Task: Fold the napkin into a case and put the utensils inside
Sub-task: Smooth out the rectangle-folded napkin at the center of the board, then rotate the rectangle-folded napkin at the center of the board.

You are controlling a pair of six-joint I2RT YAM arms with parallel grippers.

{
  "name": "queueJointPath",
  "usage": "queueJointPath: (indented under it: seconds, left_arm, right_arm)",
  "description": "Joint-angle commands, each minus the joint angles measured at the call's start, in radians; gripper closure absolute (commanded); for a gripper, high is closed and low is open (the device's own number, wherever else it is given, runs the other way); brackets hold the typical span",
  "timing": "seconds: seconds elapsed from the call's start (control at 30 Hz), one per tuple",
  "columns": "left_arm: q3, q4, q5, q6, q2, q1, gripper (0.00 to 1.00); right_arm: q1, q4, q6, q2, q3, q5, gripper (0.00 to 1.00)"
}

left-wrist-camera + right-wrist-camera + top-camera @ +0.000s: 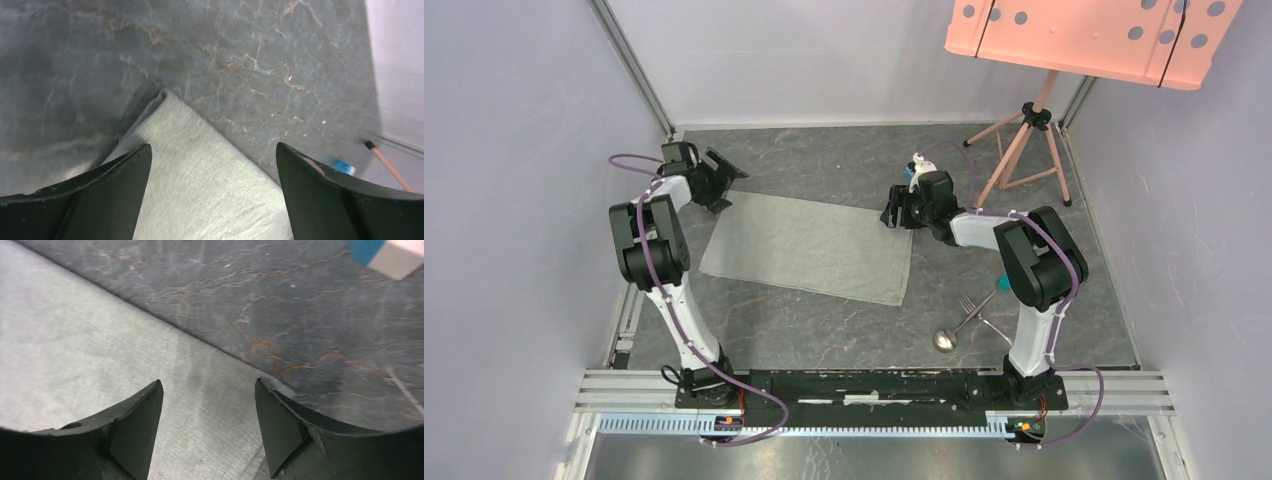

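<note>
Overhead, the napkin [809,248] lies flat and folded in half, with the left gripper [719,180] at its far-left corner, the right gripper [894,212] at its far-right corner, and the utensils [945,340] beyond its near-right corner. Left wrist: jaws wide apart over the napkin's corner, empty. Right wrist: jaws parted above the napkin's edge, empty.

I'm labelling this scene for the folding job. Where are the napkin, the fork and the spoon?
napkin [809,248]: top view, middle of the flat cloth.
fork [967,303]: top view, on its tines.
spoon [944,340]: top view, on its round bowl.
</note>
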State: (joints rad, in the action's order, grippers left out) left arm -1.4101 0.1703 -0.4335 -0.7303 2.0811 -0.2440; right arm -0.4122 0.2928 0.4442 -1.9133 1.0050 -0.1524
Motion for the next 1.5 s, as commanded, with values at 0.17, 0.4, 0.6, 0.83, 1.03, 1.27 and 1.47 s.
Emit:
queueJointPath:
  seconds: [0.17, 0.4, 0.6, 0.83, 1.03, 1.27, 1.47]
  left_arm:
    - [0.024, 0.228, 0.261, 0.074, -0.451, 0.158, 0.0]
    - [0.156, 0.084, 0.212, 0.154, -0.712, 0.311, 0.0]
    - [0.142, 0.097, 0.218, 0.202, -0.776, 0.329, 0.0]
    - [0.128, 0.113, 0.232, 0.241, -0.828, 0.328, 0.0]
    - [0.126, 0.12, 0.26, 0.263, -0.838, 0.321, 0.0]
    - [0.145, 0.068, 0.147, 0.182, -0.814, 0.246, 0.0]
    - [0.154, 0.054, 0.126, 0.163, -0.819, 0.198, 0.0]
  right_arm:
    - [-0.094, -0.412, -0.185, 0.143, 0.106, 0.273, 0.14]
    - [-0.275, -0.31, -0.074, 0.263, -0.024, 0.053, 0.25]
    - [-0.388, -0.189, 0.025, 0.152, 0.075, 0.063, 0.48]
    - [-0.494, -0.193, 0.05, -0.116, 0.371, 0.09, 0.57]
    - [-0.541, -0.201, 0.074, -0.336, 0.679, 0.05, 0.65]
    - [-0.573, -0.236, 0.106, -0.5, 0.849, 0.018, 0.67]
    - [-0.595, -0.241, 0.095, -0.491, 0.772, -0.03, 0.71]
